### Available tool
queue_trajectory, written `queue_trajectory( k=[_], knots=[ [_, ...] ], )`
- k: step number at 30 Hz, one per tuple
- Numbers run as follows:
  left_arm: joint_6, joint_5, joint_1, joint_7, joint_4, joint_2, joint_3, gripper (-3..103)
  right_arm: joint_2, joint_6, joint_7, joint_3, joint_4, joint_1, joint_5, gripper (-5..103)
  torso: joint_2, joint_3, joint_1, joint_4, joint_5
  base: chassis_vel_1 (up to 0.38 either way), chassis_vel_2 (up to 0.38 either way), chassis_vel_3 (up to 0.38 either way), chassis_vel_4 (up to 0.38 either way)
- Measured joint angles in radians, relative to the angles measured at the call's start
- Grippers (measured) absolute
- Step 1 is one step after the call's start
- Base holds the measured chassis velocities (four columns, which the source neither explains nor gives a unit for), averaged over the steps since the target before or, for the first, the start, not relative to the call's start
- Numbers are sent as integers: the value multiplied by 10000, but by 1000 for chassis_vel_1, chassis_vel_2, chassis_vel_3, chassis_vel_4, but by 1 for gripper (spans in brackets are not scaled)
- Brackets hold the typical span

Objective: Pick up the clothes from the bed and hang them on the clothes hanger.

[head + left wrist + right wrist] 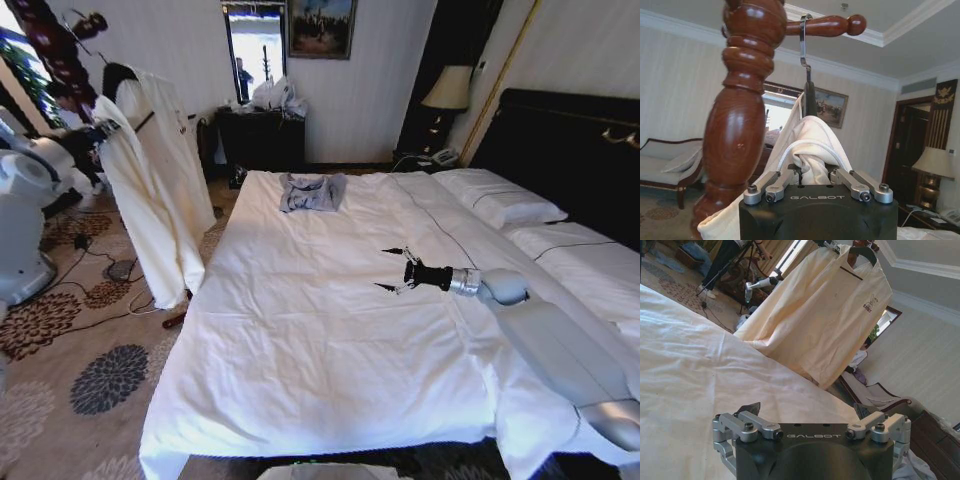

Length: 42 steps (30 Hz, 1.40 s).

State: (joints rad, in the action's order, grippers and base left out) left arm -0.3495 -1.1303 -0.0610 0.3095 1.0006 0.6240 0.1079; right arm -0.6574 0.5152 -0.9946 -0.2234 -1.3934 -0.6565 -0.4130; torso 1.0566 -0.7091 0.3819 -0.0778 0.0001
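The clothes [150, 190] hang on the clothes hanger [60, 60], left of the bed [320, 330].

The cream long-sleeved collared garment [150, 190] hung from the dark red-brown turned-wood coat stand [747, 100], beside the white-sheeted bed [300, 330].

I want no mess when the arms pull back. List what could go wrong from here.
1. The left gripper sits right against the cream garment hanging on the coat stand; withdrawing could snag the cloth and pull it off.
2. The metal hook rests on a slim arm of the stand, so a tug might slip it off.
3. The right gripper, open, hovers well above the bed and could catch the sheet only if lowered.
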Motion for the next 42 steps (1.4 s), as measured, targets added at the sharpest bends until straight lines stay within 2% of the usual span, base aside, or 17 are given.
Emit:
queue_trajectory(
  k=[12, 13, 16, 18, 20, 21, 22, 24, 26, 28, 30, 32, 34, 35, 38, 41, 42],
  knots=[
    [87, -36, 1356, -205, 788, -366, 891, 21, -116, -14, 16, 165, -23, 106, 0, 100, 1, 4, -1, -8, 12, 0, 0, 0, 0],
    [136, -26, 1542, -220, 909, -419, 1006, 18, -112, -18, 20, 165, -38, 100, 0, 100, 1, 4, -1, -9, 13, 0, 0, 0, 0],
    [400, 172, 2447, -345, 1508, -732, 1388, 32, -81, -39, 33, 97, -110, 34, -4, 100, 0, -2, 0, 8, -26, 0, 0, 0, 0],
    [450, 191, 2531, -355, 1581, -770, 1434, 32, -79, -40, 36, 83, -122, 27, -6, 100, 0, -1, 0, 9, -26, 0, 0, 0, 0],
    [888, 259, 3286, -445, 2321, -1182, 1869, 42, -63, -51, 49, 24, -185, -49, -11, 100, 0, -1, -2, 10, 0, 0, 0, 0, 0],
    [1000, 257, 3462, -451, 2503, -1293, 1960, 47, -51, -54, 54, 5, -203, -62, -11, 100, 1, 0, -3, 8, 0, 0, 0, 0, 0],
    [1000, 257, 3462, -451, 2503, -1293, 1960, 47, -51, -54, 54, 5, -203, -62, -11, 100, 1, 0, -3, 8, 0, 0, 0, 0, 0],
    [1245, 236, 3776, -464, 2875, -1570, 2136, 58, -31, -65, 60, -12, -248, -77, -12, 100, 0, 1, -3, -5, 1, 0, 0, 0, 0],
    [1476, 191, 3973, -465, 3146, -1823, 2240, 70, -27, -87, 65, -34, -302, -87, -12, 100, 0, 0, -1, -2, -4, 0, 0, 0, 0],
    [1543, 170, 4031, -456, 3241, -1917, 2276, 70, -26, -97, 71, -47, -323, -95, -11, 100, 0, 0, 0, 4, -8, 0, 0, 0, 0],
    [1620, 116, 4182, -427, 3509, -2117, 2426, 75, -13, -111, 80, -64, -368, -128, -12, 100, 0, 0, -1, 5, -1, 0, 0, 0, 0],
    [1627, 74, 4683, -417, 4073, -2445, 2829, 90, 30, -132, 88, -164, -450, -209, -18, 100, 1, 2, -2, 0, 3, 0, 0, 0, 0],
    [1618, 74, 4981, -435, 4440, -2593, 3007, 90, 67, -142, 93, -243, -494, -267, -53, 100, 0, 1, -2, 1, -1, 0, 0, 0, 0],
    [1606, 72, 5163, -511, 4705, -2675, 3123, 96, 94, -145, 95, -298, -528, -314, -123, 100, 0, 1, -2, 2, -2, 0, 0, 0, 0],
    [1561, -49, 5536, -844, 5280, -2803, 3338, 100, 175, -195, 98, -415, -607, -442, -404, 100, 0, 1, -1, 3, 0, 0, 0, 0, 0],
    [1479, -285, 5764, -1924, 6371, -2840, 3448, 100, 440, -585, 411, -815, -959, -1056, -1479, 100, 0, 1, -1, -3, 0, 0, 0, 0, 0],
    [1428, -344, 5753, -2456, 6745, -2816, 3448, 100, 514, -787, 787, -937, -1129, -1288, -1935, 100, 0, 1, -1, -6, 1, 0, 0, 0, 0]
  ],
)
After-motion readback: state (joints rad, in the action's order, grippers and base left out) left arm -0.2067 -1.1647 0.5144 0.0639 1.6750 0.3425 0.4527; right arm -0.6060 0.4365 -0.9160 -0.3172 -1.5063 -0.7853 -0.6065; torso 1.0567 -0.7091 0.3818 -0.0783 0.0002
